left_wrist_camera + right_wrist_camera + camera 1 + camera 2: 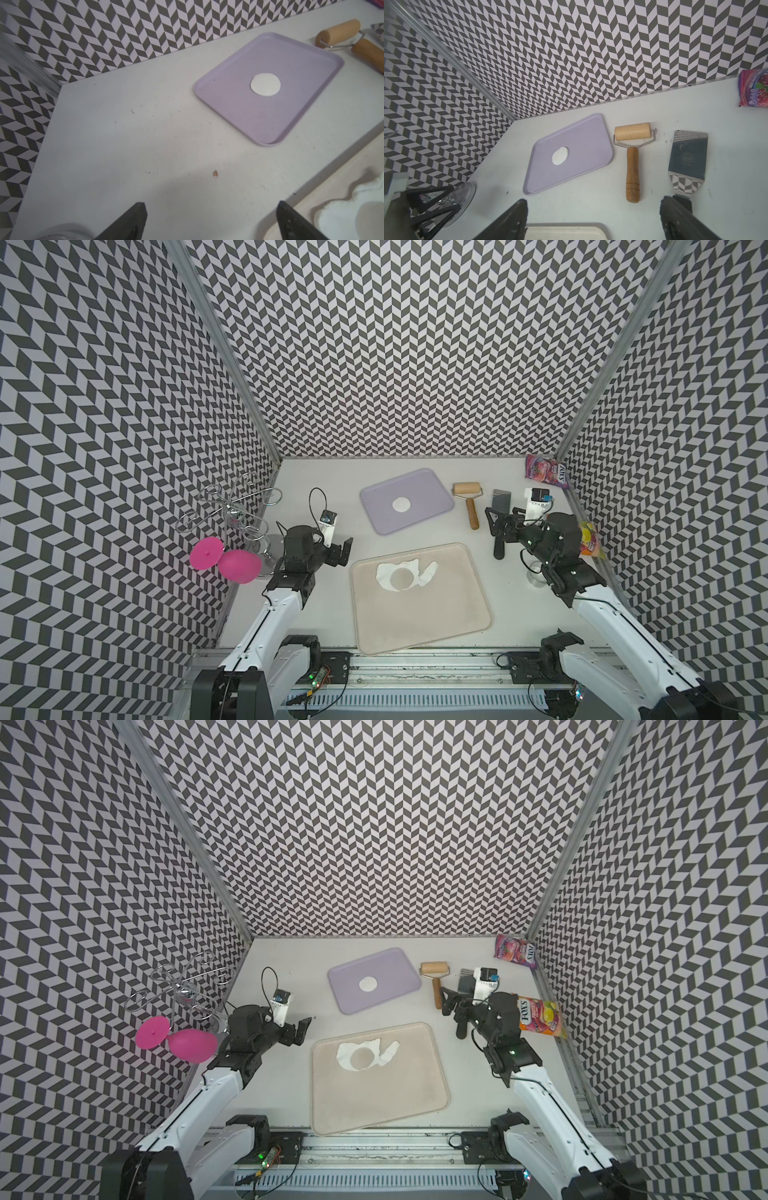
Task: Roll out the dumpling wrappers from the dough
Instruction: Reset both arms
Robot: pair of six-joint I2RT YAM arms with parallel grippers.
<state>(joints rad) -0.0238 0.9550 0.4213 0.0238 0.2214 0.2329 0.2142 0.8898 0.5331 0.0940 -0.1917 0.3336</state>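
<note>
One round white dumpling wrapper [401, 504] [368, 984] [265, 84] [560, 155] lies flat in the middle of the purple tray [432, 499]. The dough [384, 570] [344, 1051] [340, 216], a ragged sheet with a round hole, rests on the beige tray [436, 614]. A wooden roller [467, 493] [632, 132] lies on the table right of the purple tray. My left gripper [344, 552] [211, 205] hovers open and empty left of the beige tray. My right gripper [492, 522] [593, 201] stands open and empty, high above the table.
A metal spatula [501, 499] [688, 153] lies beside the roller, under the right wrist. Candy bags [546, 471] [592, 541] sit along the right wall. A pink glass [239, 566] hangs upside down on a wire rack [232, 510] at the left wall.
</note>
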